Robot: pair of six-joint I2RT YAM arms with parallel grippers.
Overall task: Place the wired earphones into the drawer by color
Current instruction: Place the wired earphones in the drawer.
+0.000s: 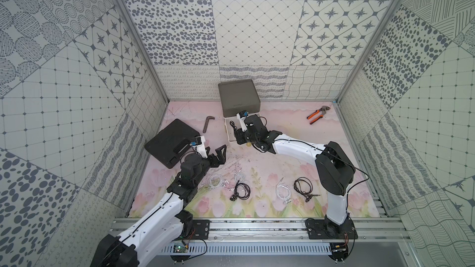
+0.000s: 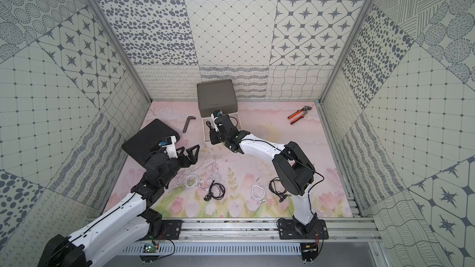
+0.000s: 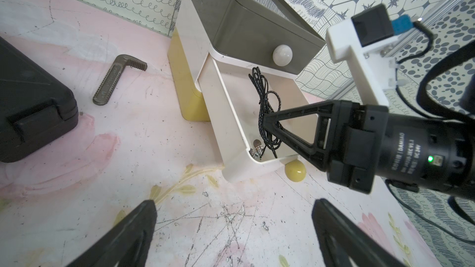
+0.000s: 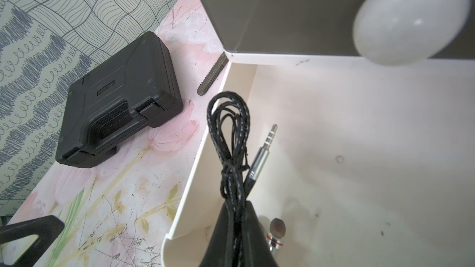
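1. Left end effector (image 3: 234,202) is hovering, fingers apart, over the desk (image 1: 282,137); loose earphones (image 1: 243,190) are lying nearer the robot, untouched.
2. Right end effector (image 3: 268,122) is clamping black earphones (image 4: 228,129) over the open white drawer (image 4: 195,170); if released here, the loop ahead risks draping over the drawer's side and blocking closure.

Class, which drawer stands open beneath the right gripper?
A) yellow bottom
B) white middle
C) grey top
B: the white drawer is pulled out, and the right gripper holds black earphones dangling into it; the grey drawer is shut.
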